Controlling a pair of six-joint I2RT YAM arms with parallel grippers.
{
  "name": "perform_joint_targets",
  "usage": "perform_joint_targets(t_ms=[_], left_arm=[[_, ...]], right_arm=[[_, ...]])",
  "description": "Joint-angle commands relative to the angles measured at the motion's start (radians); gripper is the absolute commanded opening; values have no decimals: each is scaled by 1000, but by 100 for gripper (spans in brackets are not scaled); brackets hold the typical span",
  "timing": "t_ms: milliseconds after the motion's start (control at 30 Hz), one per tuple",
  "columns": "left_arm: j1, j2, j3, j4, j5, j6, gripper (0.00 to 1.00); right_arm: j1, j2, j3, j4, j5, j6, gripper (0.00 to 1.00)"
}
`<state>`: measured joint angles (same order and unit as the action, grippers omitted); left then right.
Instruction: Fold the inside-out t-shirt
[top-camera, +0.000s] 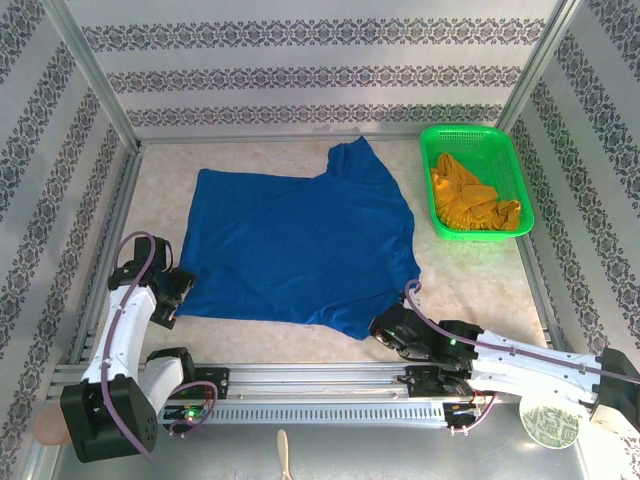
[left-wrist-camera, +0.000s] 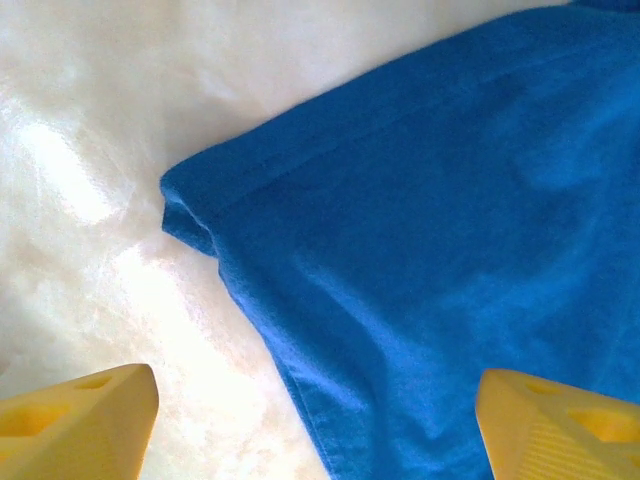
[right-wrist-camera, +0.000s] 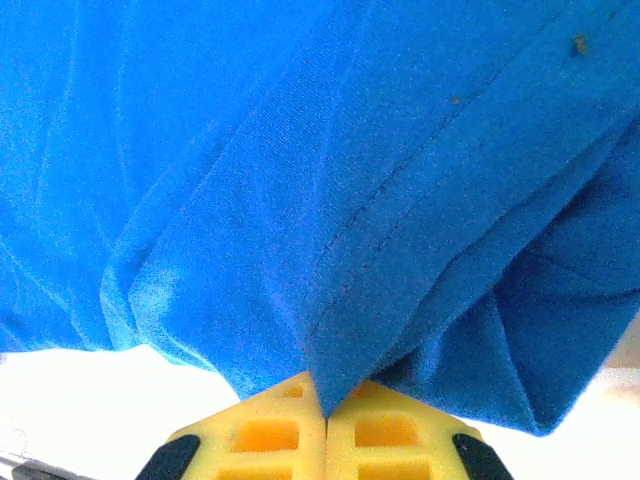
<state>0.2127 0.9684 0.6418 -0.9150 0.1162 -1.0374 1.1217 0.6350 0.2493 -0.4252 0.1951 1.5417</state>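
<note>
The right gripper (right-wrist-camera: 322, 400) is clamped tight on the inside-out t-shirt (top-camera: 300, 245) — pinching its near sleeve on the side of the green basket (top-camera: 470, 132). The left gripper (left-wrist-camera: 315, 430) hangs with fingers apart over the hem corner farthest from that basket. The shirt lies spread flat just beside the basket

No legible text, label, brand, number or sign on any visible surface
</note>
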Motion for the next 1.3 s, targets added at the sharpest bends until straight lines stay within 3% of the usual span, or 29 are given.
perform_joint_targets(t_ms=[0, 200, 333, 467, 600, 667, 700, 933, 1033, 1267], left_arm=[[33, 26, -25, 27, 1, -51, 83], [73, 73, -75, 80, -7, -62, 86], [91, 122, -98, 143, -6, -51, 75], [112, 172, -96, 194, -10, -28, 55], [130, 217, -92, 233, -1, -1, 25], [138, 228, -94, 253, 11, 15, 4], [140, 230, -92, 257, 15, 22, 0], [145, 88, -36, 207, 31, 92, 0], [145, -14, -27, 181, 49, 96, 0], [144, -107, -23, 145, 112, 97, 0]], right_arm=[[9, -27, 14, -27, 38, 4, 0], [9, -73, -4, -53, 48, 15, 0], [7, -88, -11, -71, 45, 17, 0], [4, -97, -14, -72, 42, 16, 0], [3, -97, -5, -75, 39, 5, 0], [0, -93, 5, -79, 35, -10, 1], [-1, -89, 10, -82, 31, -19, 1], [-5, -75, 45, -104, 23, -49, 13], [-6, -71, 44, -108, 27, -51, 1], [-9, -63, 54, -109, 29, -57, 0]])
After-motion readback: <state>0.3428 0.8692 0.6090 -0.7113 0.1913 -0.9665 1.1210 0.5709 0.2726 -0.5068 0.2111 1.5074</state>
